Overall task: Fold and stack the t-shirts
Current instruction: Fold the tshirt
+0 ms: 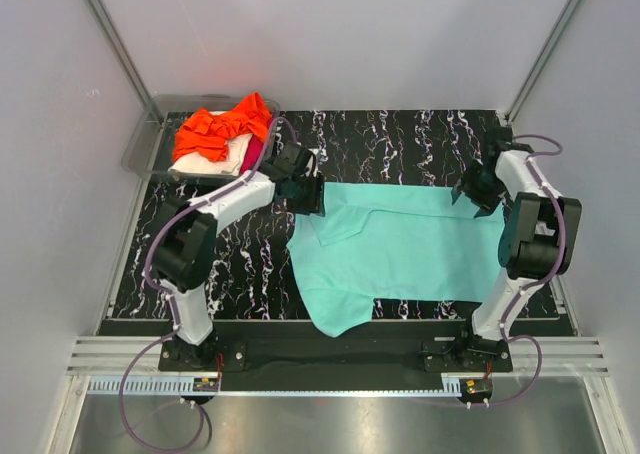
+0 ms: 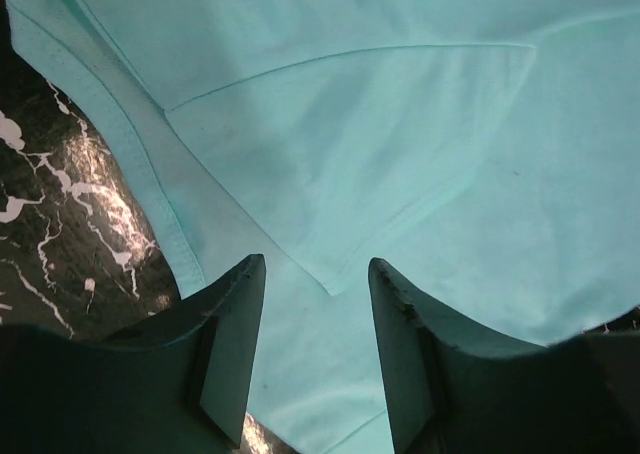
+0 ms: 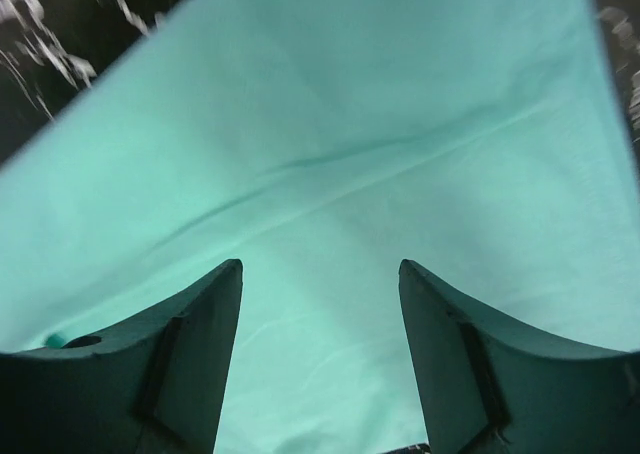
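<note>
Turquoise t-shirt [image 1: 400, 249] is lying spread over the middle and right of the counter [image 1: 400, 134], a black slab veined with white that is sitting inside pale, plain walls [image 1: 330, 34]. One flap of the cloth is lying folded across its upper left, and a sleeve is trailing toward 7 o'clock near the counter's front edge. At 10 o'clock on the counter the orange t-shirt [image 1: 220, 126] is sitting crumpled on top of the cream-white t-shirt [image 1: 232, 157], with the magenta t-shirt [image 1: 255, 154] peeking out at the heap's 4 o'clock side, all on the grey tray [image 1: 140, 149]. The left claw [image 1: 305, 194] is hanging at the turquoise cloth's 10 o'clock corner; in its wrist view the left claw [image 2: 315, 264] is standing moderately parted, gripping nothing, the folded flap's point lying between the fingers. The right claw [image 1: 478, 196] is hanging at the cloth's 2 o'clock corner; its wrist view is showing the right claw [image 3: 320, 266] spread wide above smooth teal fabric, holding nothing. Whether either claw's fingertips are touching the cloth I cannot tell.
</note>
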